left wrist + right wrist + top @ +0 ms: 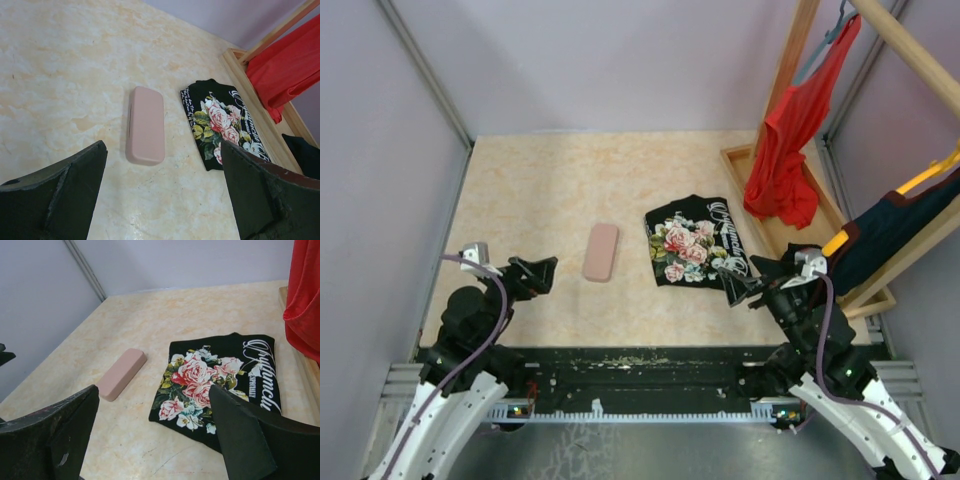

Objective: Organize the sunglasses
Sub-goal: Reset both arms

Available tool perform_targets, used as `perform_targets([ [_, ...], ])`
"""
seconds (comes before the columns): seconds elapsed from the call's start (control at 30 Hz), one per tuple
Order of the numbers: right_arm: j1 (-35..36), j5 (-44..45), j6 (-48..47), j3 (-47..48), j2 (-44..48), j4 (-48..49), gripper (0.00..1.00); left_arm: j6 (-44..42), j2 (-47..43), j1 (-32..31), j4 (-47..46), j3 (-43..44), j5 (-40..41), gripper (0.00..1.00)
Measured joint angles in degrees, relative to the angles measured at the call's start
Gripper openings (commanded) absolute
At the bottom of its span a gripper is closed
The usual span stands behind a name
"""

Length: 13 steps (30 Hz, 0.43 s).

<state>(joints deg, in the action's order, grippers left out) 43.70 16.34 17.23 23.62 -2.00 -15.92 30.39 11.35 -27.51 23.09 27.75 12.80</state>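
The sunglasses are not in view in any frame. A pink oblong case (601, 251) lies shut on the table; it also shows in the left wrist view (145, 125) and in the right wrist view (121, 373). My left gripper (542, 272) is open and empty, to the left of the case and a little nearer. In the left wrist view (165, 200) its jaws stand wide apart over bare table. My right gripper (738, 285) is open and empty at the near right corner of a folded shirt. Its jaws also stand wide apart in its wrist view (155, 440).
A folded black shirt with a rose print (696, 241) lies right of the case. A wooden clothes rack (790, 60) stands at the right with a red garment (790, 140) and a dark blue one (895, 235) hanging. Grey walls close the table in.
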Motion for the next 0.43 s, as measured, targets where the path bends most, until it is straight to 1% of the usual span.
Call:
perform_targets([
  [0.07,0.0,0.4,0.7,-0.3,1.1,-0.7,0.92,0.8,-1.8,0.0,0.3,-0.8,0.5,1.0],
  [0.17,0.0,0.5,1.0,-0.3,0.5,-1.5,0.93,1.4,-3.8,0.0,0.2,-1.5,1.1,1.0],
  [0.43,0.0,0.4,1.1,-0.4,-0.4,-1.9,0.94,1.5,-3.3,0.0,0.0,-2.2,0.7,1.0],
])
